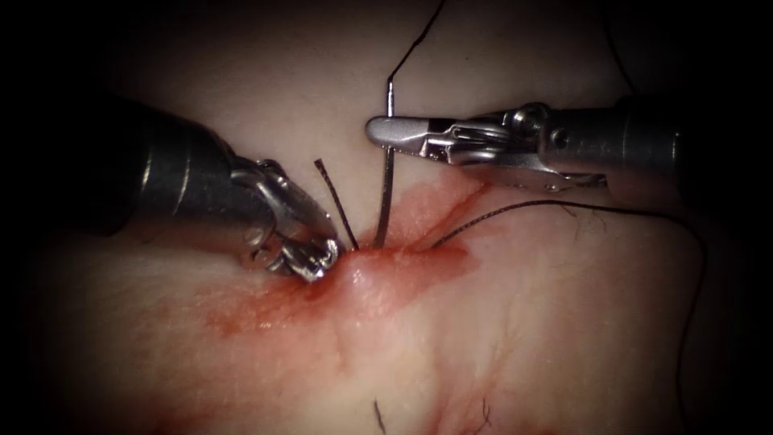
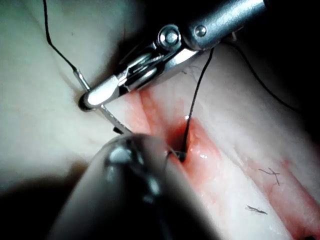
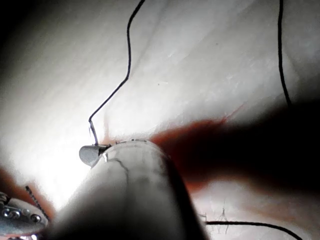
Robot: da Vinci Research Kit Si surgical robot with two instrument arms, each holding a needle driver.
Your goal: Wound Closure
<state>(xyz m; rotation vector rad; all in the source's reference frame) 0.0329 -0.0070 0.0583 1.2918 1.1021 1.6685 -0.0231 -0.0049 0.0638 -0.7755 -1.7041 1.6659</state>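
Both tools grip: right tool the needle, left tool the tissue.

Endoscope light is pooling mid-frame and falling off to black at every edge. Glare is flaring on the left tool jaws. Left wrist view: its own shaft is blurring in the foreground. Right wrist view: tissue is blowing out, shaft shadow falling across it.
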